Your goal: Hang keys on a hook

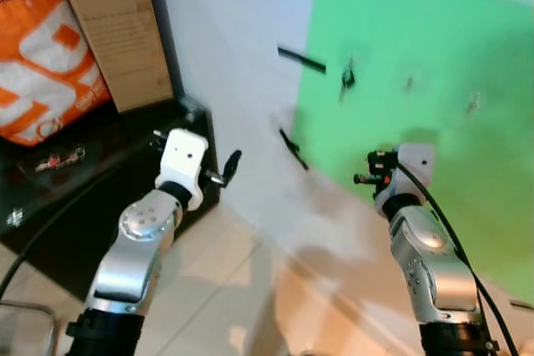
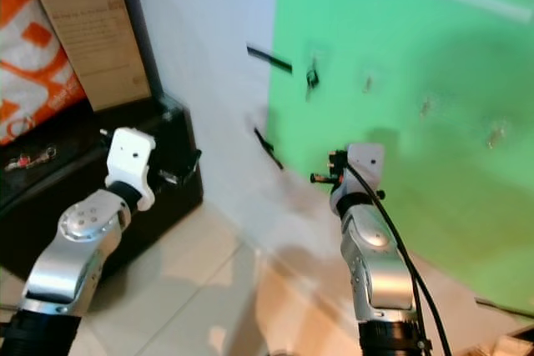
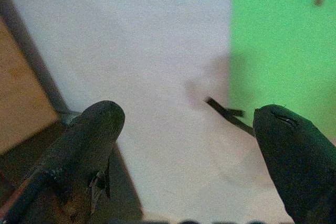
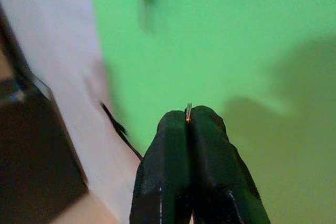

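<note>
White wall [image 1: 225, 31] on left w/ bright green panel [image 1: 434, 56] fixed to its right part, reaching nearly to floor. Short black strips [image 1: 300, 59] stuck along panel's left edge & on the white beside it. Floor [image 1: 250, 289] is pale beige tile, glossy, w/ soft shadows. Low black cabinet [image 1: 50, 206] sits at far left against wall; on it, tall cardboard box [image 1: 117, 22] leaning upright & orange-white bag [image 1: 42, 56] just beside it. Light is even, indoor; views slightly blurred.
</note>
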Available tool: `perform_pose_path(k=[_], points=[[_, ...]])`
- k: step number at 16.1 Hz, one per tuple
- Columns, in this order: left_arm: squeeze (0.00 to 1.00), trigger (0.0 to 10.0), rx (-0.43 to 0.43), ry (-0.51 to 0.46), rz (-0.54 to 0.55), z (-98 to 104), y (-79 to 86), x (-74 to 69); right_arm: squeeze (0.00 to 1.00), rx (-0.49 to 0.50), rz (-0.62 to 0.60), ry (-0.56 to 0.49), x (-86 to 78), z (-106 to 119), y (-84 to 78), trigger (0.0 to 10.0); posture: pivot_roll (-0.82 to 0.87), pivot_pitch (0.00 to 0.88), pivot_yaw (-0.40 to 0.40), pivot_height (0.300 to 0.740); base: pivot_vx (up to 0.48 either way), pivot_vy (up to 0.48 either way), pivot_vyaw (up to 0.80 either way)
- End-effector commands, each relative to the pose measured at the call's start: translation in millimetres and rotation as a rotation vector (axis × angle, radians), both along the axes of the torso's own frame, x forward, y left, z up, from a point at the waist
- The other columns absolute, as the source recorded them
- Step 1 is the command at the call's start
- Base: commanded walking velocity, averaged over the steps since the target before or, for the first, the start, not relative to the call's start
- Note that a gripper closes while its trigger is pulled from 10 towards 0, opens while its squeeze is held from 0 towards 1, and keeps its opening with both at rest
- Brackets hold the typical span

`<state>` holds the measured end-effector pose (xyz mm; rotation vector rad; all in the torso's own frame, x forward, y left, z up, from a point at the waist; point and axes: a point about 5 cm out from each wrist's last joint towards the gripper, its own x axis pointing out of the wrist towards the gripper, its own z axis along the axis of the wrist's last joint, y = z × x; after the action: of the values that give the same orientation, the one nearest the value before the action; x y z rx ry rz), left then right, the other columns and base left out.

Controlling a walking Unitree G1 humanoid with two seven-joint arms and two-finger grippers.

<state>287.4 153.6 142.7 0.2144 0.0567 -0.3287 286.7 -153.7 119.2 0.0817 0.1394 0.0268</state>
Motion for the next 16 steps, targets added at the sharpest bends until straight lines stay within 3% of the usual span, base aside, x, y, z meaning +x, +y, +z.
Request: perform_pose_path(k=[1,8,16], points=[[0.00,10.0,0.003,0.013,0.002,-0.7,4.1,-0.8,0.00,0.005,0.013,-0.002,-0.4,-0.1,5.2,10.0,-0.03,0.000,0.008,0.740,0.285,0.000,-0.80],[0.00,10.0,0.052,0.026,-0.059,0.8,10.5,1.3,0.00,-0.010,0.108,-0.011,-3.3,0.0,19.1,10.0,-0.03,0.000,0.046,0.740,0.280,0.000,-0.78],[0.00,10.0,0.012,0.047,-0.273,5.9,2.7,-10.6,0.00,-0.019,0.301,-0.085,-0.8,15.5,30.3,10.0,-0.03,0.000,0.026,0.740,0.000,0.000,0.00]])
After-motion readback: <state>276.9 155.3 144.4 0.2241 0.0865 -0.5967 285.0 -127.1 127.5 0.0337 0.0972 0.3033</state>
